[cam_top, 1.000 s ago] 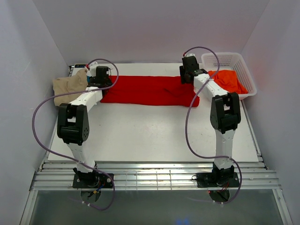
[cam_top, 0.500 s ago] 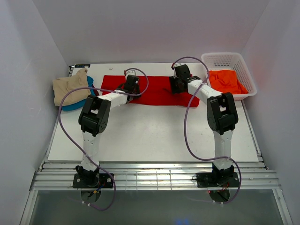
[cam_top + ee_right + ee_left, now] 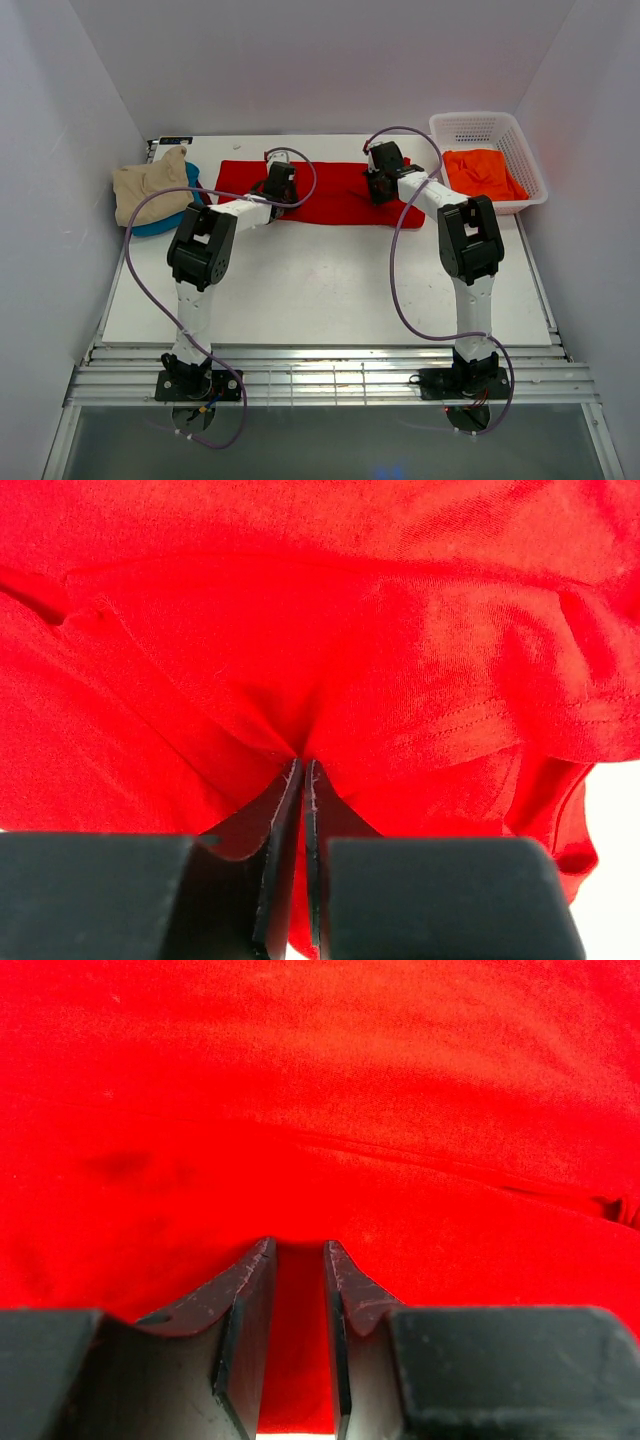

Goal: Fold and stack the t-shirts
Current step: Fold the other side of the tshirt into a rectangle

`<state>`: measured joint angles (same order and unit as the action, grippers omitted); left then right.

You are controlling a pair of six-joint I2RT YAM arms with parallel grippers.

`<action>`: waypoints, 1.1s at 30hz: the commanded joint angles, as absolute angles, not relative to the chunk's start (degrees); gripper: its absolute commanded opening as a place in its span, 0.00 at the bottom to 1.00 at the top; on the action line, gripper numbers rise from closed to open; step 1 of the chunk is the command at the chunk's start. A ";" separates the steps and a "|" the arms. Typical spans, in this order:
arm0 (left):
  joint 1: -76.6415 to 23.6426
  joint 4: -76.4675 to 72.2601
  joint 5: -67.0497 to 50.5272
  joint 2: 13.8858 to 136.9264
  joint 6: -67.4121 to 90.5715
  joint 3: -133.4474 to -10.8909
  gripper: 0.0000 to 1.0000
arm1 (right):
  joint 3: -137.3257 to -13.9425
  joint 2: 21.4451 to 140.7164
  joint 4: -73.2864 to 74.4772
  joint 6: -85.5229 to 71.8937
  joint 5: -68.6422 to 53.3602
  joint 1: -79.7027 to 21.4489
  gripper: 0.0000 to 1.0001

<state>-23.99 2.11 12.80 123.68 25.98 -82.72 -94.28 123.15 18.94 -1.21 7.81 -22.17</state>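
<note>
**Both claws on the red shirt**

Top view: the red shirt (image 3: 330, 195) lies spread along the far part of the surface (image 3: 330, 290). My left claw (image 3: 280, 187) is down on its left half and my right claw (image 3: 380, 187) on its right half. Right of the right claw, an orange shirt (image 3: 485, 172) sits in the basket (image 3: 500, 122). Left of the left claw, a tan shirt (image 3: 148, 185) lies over a teal one (image 3: 155, 228).

Left wrist: the claw is still closing, with a strip of red cloth between its fingers at the shirt's near edge.

Right wrist: the claw is pinched almost closed on a fold of red cloth, and creases fan out from its tips.
</note>
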 commanded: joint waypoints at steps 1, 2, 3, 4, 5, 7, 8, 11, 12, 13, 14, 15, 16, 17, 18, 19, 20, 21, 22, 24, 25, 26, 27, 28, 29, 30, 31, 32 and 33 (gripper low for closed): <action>-24.61 5.98 11.78 122.79 26.37 -78.67 0.36 | -94.83 123.22 19.16 -1.23 8.61 -22.50 0.08; -24.78 5.89 11.78 122.61 26.37 -78.14 0.36 | -95.01 123.14 19.25 -1.23 8.79 -22.50 0.08; -25.22 5.89 11.86 122.09 26.37 -76.92 0.36 | -95.18 122.96 19.25 -1.23 8.96 -22.50 0.08; -25.49 5.80 12.04 121.91 26.28 -76.30 0.35 | -95.36 123.05 19.16 -1.23 9.05 -22.59 0.08; -25.75 5.97 12.22 121.73 26.19 -75.68 0.35 | -95.80 123.05 19.16 -1.14 9.40 -22.50 0.08; -26.98 5.89 12.83 120.77 25.84 -73.49 0.34 | -97.81 123.48 20.03 -0.97 9.93 -22.50 0.08; -27.33 5.89 13.35 120.41 25.84 -72.69 0.34 | -98.78 123.92 20.39 -0.88 10.28 -22.50 0.08; -29.79 5.89 14.58 119.36 25.93 -69.70 0.34 | -102.91 125.06 21.62 -0.35 11.42 -22.50 0.08; -30.14 5.89 14.76 119.09 26.10 -69.00 0.33 | -104.83 125.33 21.80 -0.26 11.69 -22.50 0.08; -30.49 5.89 14.94 118.83 26.63 -67.78 0.33 | -105.72 125.68 21.88 -0.26 11.86 -22.59 0.08; -31.11 5.89 14.94 118.65 26.80 -67.15 0.33 | -106.52 126.12 21.88 -0.26 12.56 -22.50 0.08; -31.46 5.89 14.94 118.65 26.98 -66.71 0.33 | -107.13 126.30 21.71 -0.26 12.74 -22.59 0.08; -31.90 5.98 14.94 118.48 27.33 -66.19 0.33 | -108.10 126.39 21.36 -0.26 12.92 -22.50 0.08; -32.25 6.06 14.94 118.30 27.68 -65.31 0.33 | -108.45 126.73 20.92 -0.26 13.18 -22.50 0.08; -33.04 6.06 15.03 118.13 27.95 -64.78 0.32 | -108.72 126.83 19.70 -0.26 13.27 -22.50 0.08; -33.48 6.06 15.20 118.04 28.21 -64.25 0.32 | -108.98 127.00 18.99 -0.26 13.27 -22.59 0.08; -33.83 6.15 15.38 117.69 28.73 -63.46 0.32 | -109.16 127.52 18.20 -0.26 13.27 -22.50 0.08; -34.53 6.24 15.55 117.60 29.09 -63.11 0.32 | -109.33 127.88 17.06 -0.35 13.45 -22.50 0.08; -34.89 6.41 15.56 117.34 29.44 -62.67 0.32 | -109.60 128.14 16.79 -0.53 13.80 -22.50 0.08; -35.42 6.59 15.64 116.55 30.76 -61.44 0.31 | -109.34 127.71 17.66 -1.32 14.76 -22.59 0.08; -35.59 6.59 15.91 116.19 31.02 -61.17 0.32 | -108.99 127.10 18.45 -1.41 14.42 -22.50 0.08; -35.77 6.77 16.26 115.93 31.20 -60.82 0.31 | -107.51 125.44 19.15 -1.15 13.98 -22.59 0.13; -35.77 7.29 17.13 115.49 31.29 -60.73 0.31 | -106.62 124.46 21.07 -1.14 13.89 -22.67 0.17; -35.77 7.56 17.40 115.23 31.29 -60.82 0.32 | -105.39 122.28 21.70 -1.14 14.15 -22.68 0.22; -35.77 7.82 17.66 115.14 31.38 -60.91 0.32 | -102.25 121.39 22.06 -0.88 14.24 -22.68 0.35; -35.77 8.26 17.84 114.79 31.38 -61.00 0.31 | -100.56 120.42 22.23 -0.70 14.41 -22.68 0.38; -35.77 8.26 17.75 114.52 31.38 -60.74 0.31 | -98.98 119.11 22.32 -0.62 14.76 -22.68 0.41; -35.86 8.35 17.84 114.17 31.38 -60.47 0.31 | -96.18 118.66 22.15 -0.62 14.94 -22.68 0.42; -35.95 8.52 17.93 113.56 31.64 -59.77 0.31 | -94.93 118.30 22.06 -0.53 15.20 -22.68 0.42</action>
